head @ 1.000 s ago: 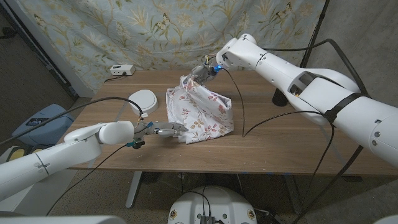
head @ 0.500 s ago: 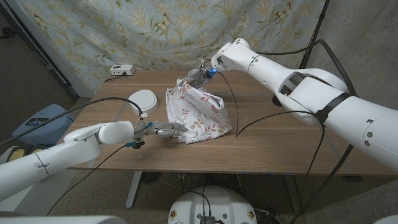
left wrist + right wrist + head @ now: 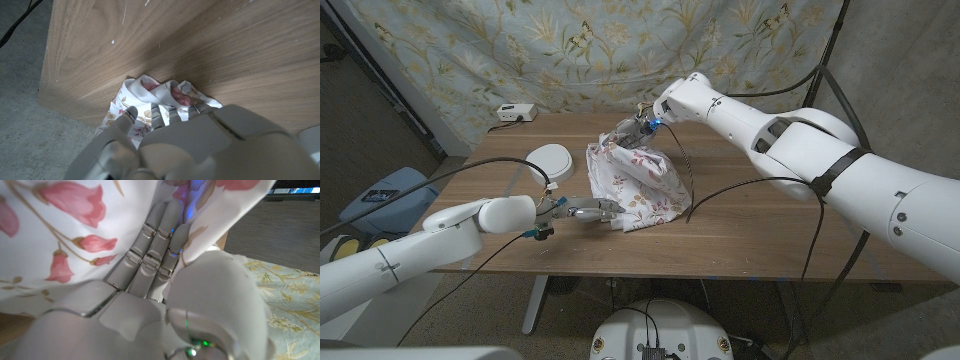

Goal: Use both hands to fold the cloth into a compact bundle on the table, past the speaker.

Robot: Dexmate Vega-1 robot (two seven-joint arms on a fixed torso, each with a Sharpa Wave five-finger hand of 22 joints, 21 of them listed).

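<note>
A: Where is the cloth (image 3: 638, 181)?
B: It lies in the middle of the wooden desk (image 3: 760, 225), a soft white fabric with pink flowers, bunched into a creased heap.
A: What do the hands do?
B: The right hand (image 3: 638, 130) grips the far top corner of it; its fingers (image 3: 150, 245) are wrapped in the fabric. The left hand (image 3: 582, 209) is open at the near edge, low by the desk.
A: And the speaker (image 3: 551, 161)?
B: A round, smooth white disc, just beside the cloth, toward the robot's left.
</note>
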